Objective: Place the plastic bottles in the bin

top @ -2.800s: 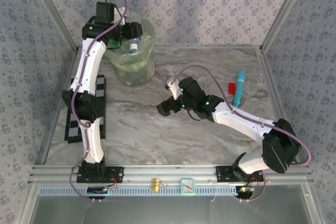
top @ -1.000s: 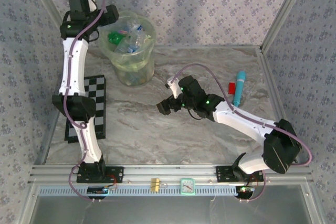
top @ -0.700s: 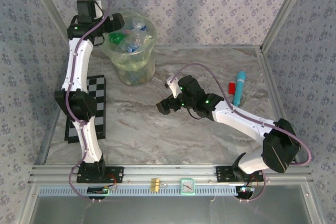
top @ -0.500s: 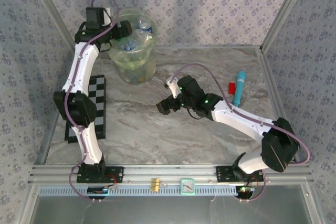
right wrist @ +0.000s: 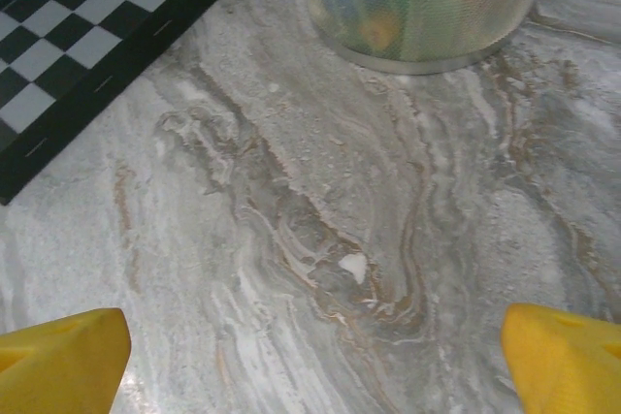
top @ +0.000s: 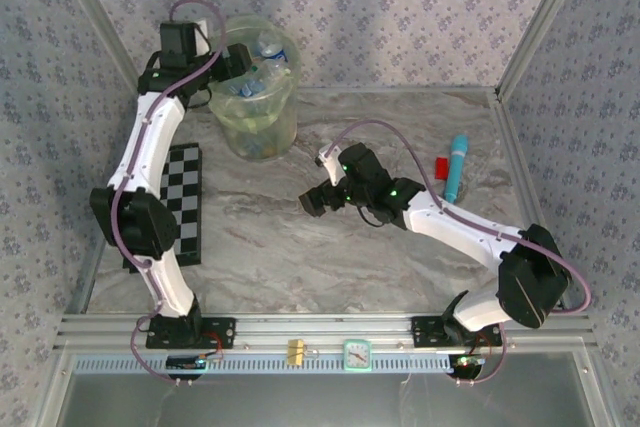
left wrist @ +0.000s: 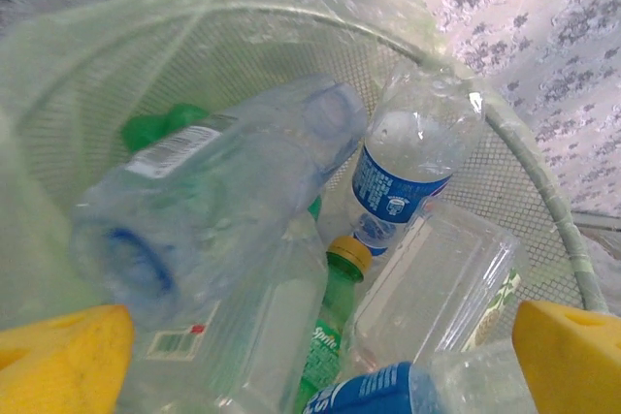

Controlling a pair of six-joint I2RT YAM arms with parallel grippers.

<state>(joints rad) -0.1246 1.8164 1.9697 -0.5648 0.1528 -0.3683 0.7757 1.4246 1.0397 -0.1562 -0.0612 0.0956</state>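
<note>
Nearest me, the right gripper (top: 318, 199) hangs over the grey marbled tabletop (top: 300, 257), its yellow-tipped fingers spread wide with nothing between them. To its left lies a black-and-white chequered mat (top: 185, 202). Off to the right are a cyan-and-white tube (top: 456, 167) and a small red block (top: 441, 165), neither meant for binning.

Farther back stands the round bin lined with a pale yellow-green bag (top: 262, 132). Every one of the plastic bottles (left wrist: 403, 167) I can see is heaped inside it, clear ones with blue labels and a green one with a yellow cap. The left gripper (top: 237, 60) hovers just above the heap, jaws apart and empty.

The job looks about finished. I'd lift that arm straight up first, so a finger doesn't catch the loose bag and tip the bin.
</note>
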